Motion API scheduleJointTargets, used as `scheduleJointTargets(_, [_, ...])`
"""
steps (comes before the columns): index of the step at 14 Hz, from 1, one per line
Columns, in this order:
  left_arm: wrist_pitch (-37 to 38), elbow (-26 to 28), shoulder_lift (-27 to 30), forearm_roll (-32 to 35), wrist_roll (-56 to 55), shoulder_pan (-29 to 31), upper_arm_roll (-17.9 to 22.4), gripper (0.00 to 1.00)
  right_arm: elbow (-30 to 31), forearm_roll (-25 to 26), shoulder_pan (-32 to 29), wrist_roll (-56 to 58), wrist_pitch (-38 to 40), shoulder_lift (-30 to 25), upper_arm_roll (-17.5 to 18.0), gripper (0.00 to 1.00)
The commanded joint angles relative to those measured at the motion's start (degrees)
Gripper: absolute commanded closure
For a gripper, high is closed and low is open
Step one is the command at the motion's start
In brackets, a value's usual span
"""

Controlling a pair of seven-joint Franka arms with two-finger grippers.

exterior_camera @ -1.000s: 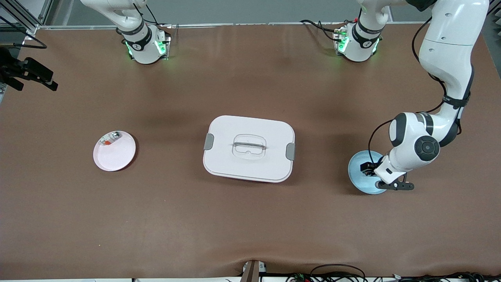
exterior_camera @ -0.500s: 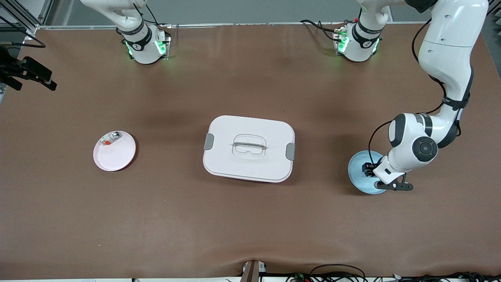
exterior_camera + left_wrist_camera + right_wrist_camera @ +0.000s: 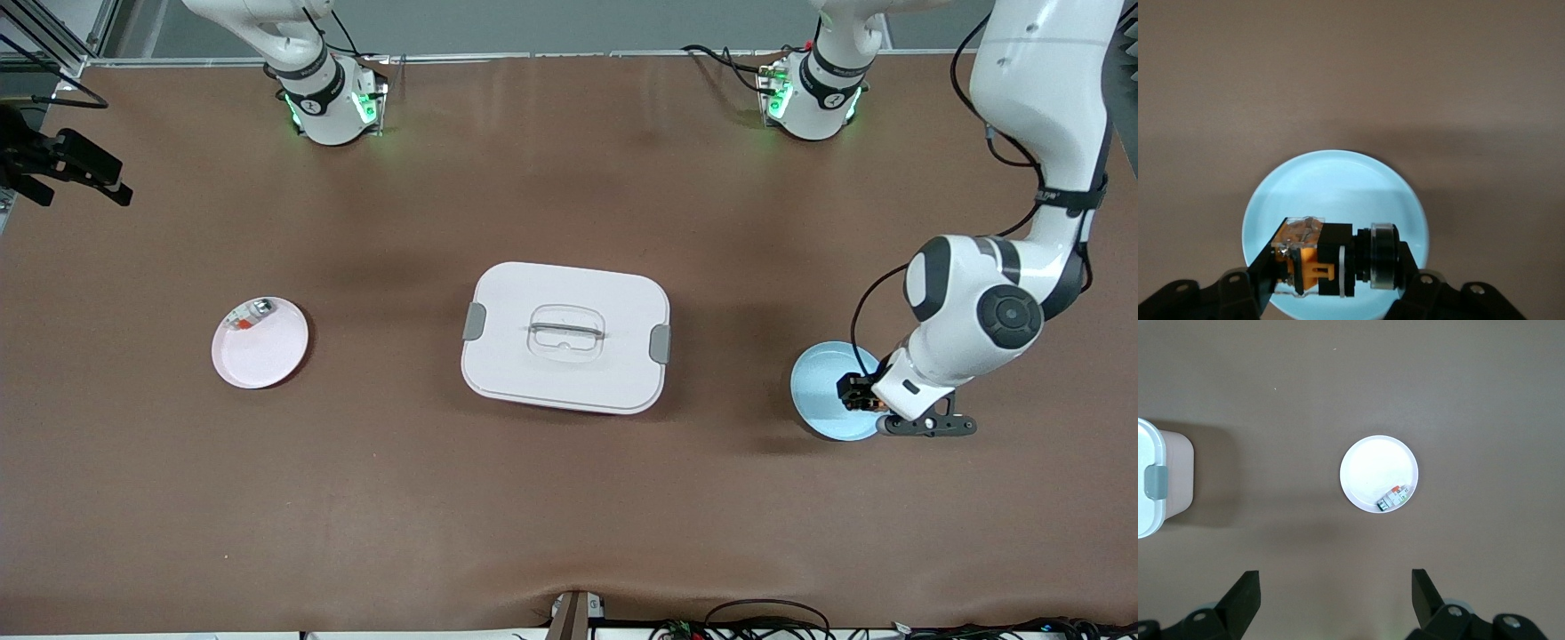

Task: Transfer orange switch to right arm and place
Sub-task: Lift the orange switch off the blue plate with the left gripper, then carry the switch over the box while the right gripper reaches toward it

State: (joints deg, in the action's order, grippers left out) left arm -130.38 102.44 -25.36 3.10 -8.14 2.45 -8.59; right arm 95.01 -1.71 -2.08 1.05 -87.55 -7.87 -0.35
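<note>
My left gripper (image 3: 859, 396) is shut on the orange switch (image 3: 864, 402) and holds it a little above the pale blue plate (image 3: 820, 392) at the left arm's end of the table. In the left wrist view the switch (image 3: 1331, 261) lies crosswise between the fingers (image 3: 1265, 267). It shows a black body, an orange band and a clear block over the blue plate (image 3: 1338, 190). My right gripper (image 3: 1335, 600) is open and empty, high over the table near the pink plate (image 3: 1371, 467). It is at the left edge of the front view.
A white lidded box (image 3: 565, 336) with grey clips stands mid-table, and its end shows in the right wrist view (image 3: 1148, 487). The pink plate (image 3: 267, 351) toward the right arm's end holds a small clear-and-silver part with red bits (image 3: 251, 315), also seen in the right wrist view (image 3: 1393, 497).
My left arm has risen and shifted toward the left arm's end of the table, carrying the switch up off the blue plate. Nothing else has moved.
</note>
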Motion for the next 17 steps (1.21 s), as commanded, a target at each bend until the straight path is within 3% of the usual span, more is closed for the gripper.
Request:
scheduleJointTargets(1, [9.1, -3.5, 3.7, -3.8, -4.6, -0.2, -3.0, 1.00, -1.8, -0.1, 1.2, -0.7, 0.4, 1.5, 0.6, 0.00])
scheduleJointTargets(5, [21.3, -11.6, 4.4, -7.7, -19.3, -0.8, -9.3, 1.00, -1.8, 0.0, 5.8, -2.3, 1.6, 1.2, 0.6, 0.00])
scheduleJointTargets(9, [22.1, -13.8, 3.8, -7.8, -33.3, -1.1, -16.2, 1.00, -2.5, 0.0, 16.7, -19.7, 5.5, 1.1, 0.7, 0.00])
scheduleJointTargets(11, [22.1, -16.4, 2.1, -11.0, -41.9, -2.5, -18.8, 1.00, -2.4, -0.3, 22.6, -24.8, 4.5, 1.1, 0.8, 0.00])
scheduleJointTargets(15, [21.7, -21.8, -0.6, -15.3, -59.1, -8.3, -19.0, 1.00, 0.1, -5.8, 31.0, -39.2, -4.6, 1.1, 0.7, 0.00])
scheduleJointTargets(17, [21.4, -22.5, -0.8, -22.4, -64.0, -9.0, -19.0, 1.00, 3.8, -10.5, 33.3, -44.4, -12.3, 0.9, 0.7, 0.00])
